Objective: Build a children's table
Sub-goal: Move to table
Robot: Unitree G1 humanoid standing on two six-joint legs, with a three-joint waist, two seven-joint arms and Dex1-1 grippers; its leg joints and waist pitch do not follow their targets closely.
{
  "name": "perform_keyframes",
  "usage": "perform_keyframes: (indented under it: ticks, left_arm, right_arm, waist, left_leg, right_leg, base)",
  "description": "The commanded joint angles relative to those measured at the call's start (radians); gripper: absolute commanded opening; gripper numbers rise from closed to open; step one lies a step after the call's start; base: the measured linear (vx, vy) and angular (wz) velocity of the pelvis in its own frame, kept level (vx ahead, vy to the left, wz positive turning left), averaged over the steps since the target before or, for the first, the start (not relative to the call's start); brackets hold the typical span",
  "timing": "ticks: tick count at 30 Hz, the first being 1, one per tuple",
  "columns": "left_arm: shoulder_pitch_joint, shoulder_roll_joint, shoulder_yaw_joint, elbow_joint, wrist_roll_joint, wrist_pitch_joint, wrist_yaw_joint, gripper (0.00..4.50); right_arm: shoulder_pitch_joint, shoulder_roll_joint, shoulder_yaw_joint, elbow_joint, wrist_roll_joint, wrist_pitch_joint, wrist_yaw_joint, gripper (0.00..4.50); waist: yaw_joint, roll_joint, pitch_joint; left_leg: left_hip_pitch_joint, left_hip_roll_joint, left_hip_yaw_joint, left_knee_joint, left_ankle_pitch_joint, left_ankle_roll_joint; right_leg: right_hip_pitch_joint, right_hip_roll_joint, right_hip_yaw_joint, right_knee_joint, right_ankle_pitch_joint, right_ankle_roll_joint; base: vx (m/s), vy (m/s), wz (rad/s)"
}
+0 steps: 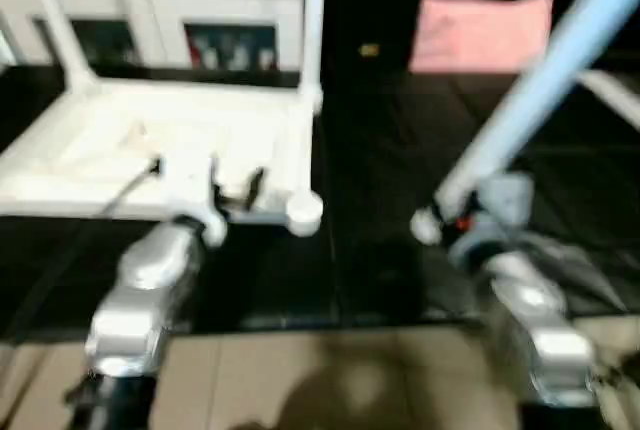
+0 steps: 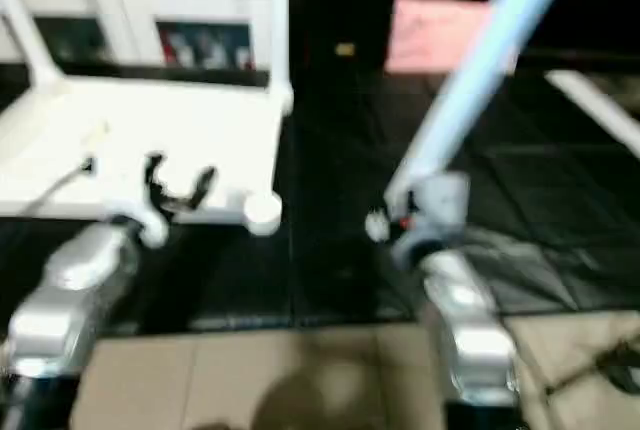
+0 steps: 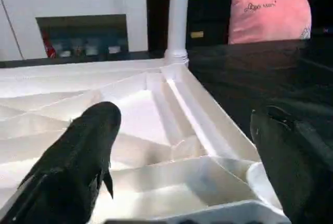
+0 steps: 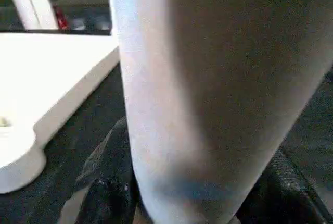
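We're mid-assembly: the tabletop [image 1: 150, 155] lies upside down on the dark table, ribs up, w/ two legs already standing in its far corner sockets, one far left [image 1: 55, 15], one far right [image 1: 313, 20]. The near right socket [image 1: 303, 210] looks empty. Our right gripper [image 2: 405, 220] is clamped on a third leg [image 1: 545, 80], which slants up and away to the right, well apart from the top. Our left gripper [image 2: 178, 188] hangs over the near edge w/ fingers [image 3: 83, 151] wide apart, holding nothing.

Step in hand, we judge: bringing leg no. 3 to a socket. Next we'd need to swing the leg upright, line its lower end over the near right socket, then push down, prob. w/ the left bracing the top. A fourth leg [image 1: 610, 95] seems to lie on the table far right.
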Motion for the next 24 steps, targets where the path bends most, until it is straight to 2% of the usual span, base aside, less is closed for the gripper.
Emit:
perform_keyframes:
  ticks: [1, 2, 3, 4, 5, 6, 7, 8, 9, 10, 11, 12, 13, 14, 15, 16, 17, 18, 19, 20, 21, 22, 23, 24]
  left_arm:
    - [-0.014, -0.01, -0.019, -0.006, 0.009, 0.01, -0.004, 4.5]
    - [-0.014, -0.01, -0.019, -0.006, 0.009, 0.01, -0.004, 4.5]
    - [-0.015, -0.012, -0.019, -0.006, 0.009, 0.012, -0.006, 4.5]
    - [-0.016, -0.012, -0.019, -0.006, 0.009, 0.013, -0.006, 4.5]
    - [-0.017, -0.012, -0.019, -0.005, 0.009, 0.013, -0.007, 4.5]
    - [-0.018, -0.012, -0.018, -0.005, 0.008, 0.014, -0.008, 4.5]
    - [-0.019, -0.012, -0.018, -0.004, 0.007, 0.015, -0.008, 4.5]
    - [-0.019, -0.012, -0.018, -0.004, 0.007, 0.016, -0.008, 4.5]
    - [-0.019, -0.012, -0.018, -0.004, 0.007, 0.016, -0.008, 4.5]
    - [-0.02, -0.011, -0.017, -0.003, 0.007, 0.017, -0.011, 4.5]
    - [-0.02, -0.012, -0.016, -0.002, 0.008, 0.017, -0.012, 4.5]
    - [-0.02, -0.012, -0.016, -0.002, 0.008, 0.017, -0.012, 4.5]
    - [-0.02, -0.012, -0.015, -0.002, 0.008, 0.018, -0.012, 4.5]
    - [-0.019, -0.012, -0.017, -0.002, 0.008, 0.019, -0.01, 4.5]
    - [-0.019, -0.012, -0.017, -0.003, 0.007, 0.02, -0.01, 4.5]
    - [-0.018, -0.015, -0.018, -0.004, 0.006, 0.02, -0.012, 4.5]
    - [-0.016, -0.015, -0.024, -0.007, 0.008, 0.018, -0.016, 4.5]
    - [-0.014, -0.016, -0.03, -0.011, 0.01, 0.018, -0.018, 4.5]
    - [-0.014, -0.016, -0.03, -0.011, 0.01, 0.018, -0.018, 4.5]
    - [-0.01, -0.026, -0.028, -0.015, 0.006, 0.022, -0.008, 4.5]
    - [-0.009, -0.035, -0.022, -0.017, -0.001, 0.031, 0.0, 4.5]
    - [-0.009, -0.042, -0.018, -0.017, 0.001, 0.032, 0.006, 4.5]
    - [-0.009, -0.042, -0.018, -0.017, 0.001, 0.032, 0.006, 4.5]
    - [-0.008, -0.04, -0.021, -0.016, 0.011, 0.009, 0.005, 4.5]
  right_arm:
    - [-0.011, -0.018, -0.027, -0.015, 0.001, 0.002, -0.006, 1.95]
    - [-0.011, -0.018, -0.027, -0.015, 0.001, 0.002, -0.006, 1.95]
    - [-0.009, -0.02, -0.026, -0.016, 0.001, 0.001, -0.007, 1.95]
    - [-0.009, -0.02, -0.025, -0.016, 0.001, 0.001, -0.008, 1.95]
    - [-0.009, -0.02, -0.025, -0.017, 0.001, 0.001, -0.008, 1.95]
    - [-0.008, -0.02, -0.025, -0.018, 0.0, 0.002, -0.008, 1.95]
    - [-0.006, -0.018, -0.025, -0.019, -0.002, 0.002, -0.009, 1.95]
    - [-0.006, -0.018, -0.025, -0.02, -0.003, 0.002, -0.009, 1.95]
    - [-0.006, -0.018, -0.025, -0.02, -0.003, 0.002, -0.009, 1.95]
    - [-0.004, -0.02, -0.022, -0.021, -0.004, 0.003, -0.011, 1.95]
    - [-0.003, -0.021, -0.021, -0.022, -0.003, 0.004, -0.013, 1.95]
    - [-0.003, -0.021, -0.021, -0.022, -0.003, 0.004, -0.013, 1.95]
    - [-0.003, -0.022, -0.021, -0.023, -0.003, 0.005, -0.014, 1.95]
    - [-0.002, -0.02, -0.022, -0.023, -0.004, 0.007, -0.014, 1.95]
    - [-0.002, -0.02, -0.022, -0.023, -0.004, 0.007, -0.014, 1.95]
    - [-0.001, -0.02, -0.022, -0.023, -0.004, 0.008, -0.013, 1.95]
    - [-0.001, -0.02, -0.019, -0.023, -0.005, 0.008, -0.01, 1.95]
    - [-0.002, -0.02, -0.017, -0.022, -0.005, 0.007, -0.007, 1.95]
    - [-0.002, -0.02, -0.017, -0.022, -0.005, 0.007, -0.007, 1.95]
    - [-0.004, -0.022, -0.013, -0.02, -0.004, 0.007, 0.002, 1.95]
    - [-0.007, -0.023, -0.012, -0.017, 0.001, 0.007, 0.007, 1.95]
    - [-0.013, -0.027, -0.008, -0.012, 0.01, 0.011, 0.018, 1.95]
    - [-0.013, -0.027, -0.008, -0.012, 0.01, 0.011, 0.018, 1.95]
    - [-0.017, -0.033, -0.004, -0.008, 0.015, 0.017, 0.029, 1.95]
  waist:
    - [0.009, -0.009, -0.052]
    - [0.035, -0.019, -0.053]
    - [0.053, -0.039, -0.071]
    - [0.049, -0.03, -0.069]
    - [0.054, -0.021, -0.064]
    - [0.059, 0.001, -0.063]
    - [0.048, 0.011, -0.06]
    - [0.004, 0.029, -0.063]
    - [-0.001, 0.043, -0.07]
    - [0.0, 0.043, -0.065]
    - [0.0, 0.034, -0.058]
    - [0.009, 0.011, -0.054]
    - [0.016, -0.004, -0.054]
    - [0.04, -0.024, -0.061]
    - [0.058, -0.024, -0.063]
    - [0.069, -0.012, -0.06]
    - [0.055, 0.007, -0.052]
    - [0.024, 0.036, -0.056]
    - [0.024, 0.036, -0.056]
    - [0.022, 0.042, -0.057]
    - [0.025, 0.032, -0.056]
    - [0.028, 0.002, -0.065]
    - [0.028, 0.002, -0.065]
    - [0.039, -0.025, -0.057]
  left_leg:
    - [0.035, 0.081, -0.03, -0.162, -0.386, 0.054]
    - [0.03, 0.073, -0.016, -0.092, -0.384, 0.029]
    - [-0.024, 0.101, -0.057, 0.031, -0.201, -0.003]
    - [-0.049, 0.106, -0.081, 0.051, -0.123, -0.026]
    - [-0.063, 0.099, -0.084, 0.017, -0.06, -0.052]
    - [-0.034, 0.085, -0.062, -0.077, -0.025, -0.003]
    - [-0.011, 0.088, -0.043, -0.118, -0.059, 0.055]
    - [0.034, 0.103, -0.043, -0.146, -0.115, 0.146]
    - [0.06, 0.1, -0.051, -0.16, -0.079, 0.223]
    - [0.062, 0.1, -0.04, -0.17, -0.064, 0.255]
    - [0.054, 0.107, -0.033, -0.182, -0.043, 0.316]
    - [0.038, 0.095, -0.007, -0.177, -0.095, 0.312]
    - [0.031, 0.078, 0.017, -0.163, -0.165, 0.276]
    - [0.016, 0.08, 0.017, -0.093, -0.267, 0.184]
    - [0.009, 0.103, 0.0, -0.063, -0.25, 0.145]
    - [-0.007, 0.133, -0.035, -0.044, -0.212, 0.087]
    - [-0.009, 0.137, -0.045, -0.124, -0.299, 0.051]
    - [0.032, 0.121, -0.033, -0.197, -0.464, -0.061]
    - [0.032, 0.121, -0.033, -0.197, -0.464, -0.061]
    - [0.032, 0.123, -0.017, -0.246, -0.529, -0.222]
    - [0.03, 0.135, -0.019, -0.247, -0.536, -0.275]
    - [0.037, 0.137, -0.016, -0.22, -0.51, -0.275]
    - [0.037, 0.137, -0.016, -0.22, -0.51, -0.275]
    - [0.033, 0.12, 0.001, -0.172, -0.48, -0.177]
  right_leg:
    - [-0.001, -0.082, 0.053, -0.115, -0.038, -0.026]
    - [0.004, -0.17, 0.119, -0.171, -0.184, -0.072]
    - [0.065, -0.289, 0.2, -0.218, -0.371, -0.127]
    - [0.077, -0.302, 0.196, -0.213, -0.406, -0.148]
    - [0.079, -0.234, 0.135, -0.2, -0.438, -0.184]
    - [0.042, -0.107, 0.082, -0.173, -0.379, -0.209]
    - [0.01, -0.031, 0.053, -0.14, -0.349, -0.2]
    - [-0.015, 0.036, 0.017, -0.092, -0.227, -0.182]
    - [-0.025, 0.055, 0.001, -0.045, -0.114, -0.15]
    - [-0.038, 0.063, -0.007, -0.032, -0.077, -0.129]
    - [-0.033, 0.056, -0.014, -0.021, -0.027, -0.098]
    - [-0.024, 0.014, 0.007, -0.069, -0.026, -0.087]
    - [-0.024, -0.021, 0.03, -0.107, -0.071, -0.095]
    - [0.003, -0.141, 0.116, -0.179, -0.259, -0.107]
    - [0.018, -0.197, 0.149, -0.204, -0.357, -0.114]
    - [0.026, -0.236, 0.167, -0.227, -0.495, -0.132]
    - [0.016, -0.132, 0.105, -0.19, -0.509, -0.13]
    - [-0.023, 0.022, 0.038, -0.108, -0.351, -0.065]
    - [-0.023, 0.022, 0.038, -0.108, -0.351, -0.065]
    - [-0.025, 0.053, 0.009, -0.037, -0.014, -0.026]
    - [-0.015, 0.023, 0.011, -0.057, 0.053, -0.026]
    - [-0.006, -0.023, 0.042, -0.092, 0.018, -0.035]
    - [-0.006, -0.023, 0.042, -0.092, 0.018, -0.035]
    - [-0.018, -0.071, 0.092, -0.144, -0.253, -0.058]
  base:
    - [0.0, 0.0, 0.0]
    - [0.0, 0.0, 0.0]
    - [0.008, 0.067, 0.03]
    - [0.021, 0.11, -0.28]
    - [0.021, 0.11, -0.28]
    - [-0.012, 0.138, -0.19]
    - [-0.015, 0.153, 0.13]
    - [-0.015, 0.153, 0.13]
    - [-0.029, 0.171, 0.11]
    - [-0.042, 0.165, 0.08]
    - [-0.042, 0.165, 0.08]
    - [-0.038, 0.118, 0.13]
    - [-0.034, 0.089, 0.18]
    - [-0.034, 0.089, 0.18]
    - [-0.029, 0.099, 0.15]
    - [-0.04, 0.125, -0.05]
    - [-0.04, 0.125, -0.05]
    - [-0.053, 0.109, -0.08]
    - [-0.046, 0.094, 0.04]
    - [-0.046, 0.094, 0.04]
    - [-0.038, 0.069, 0.07]
    - [0.0, 0.0, 0.0]
    - [0.0, 0.0, 0.0]
    - [0.0, 0.0, 0.0]
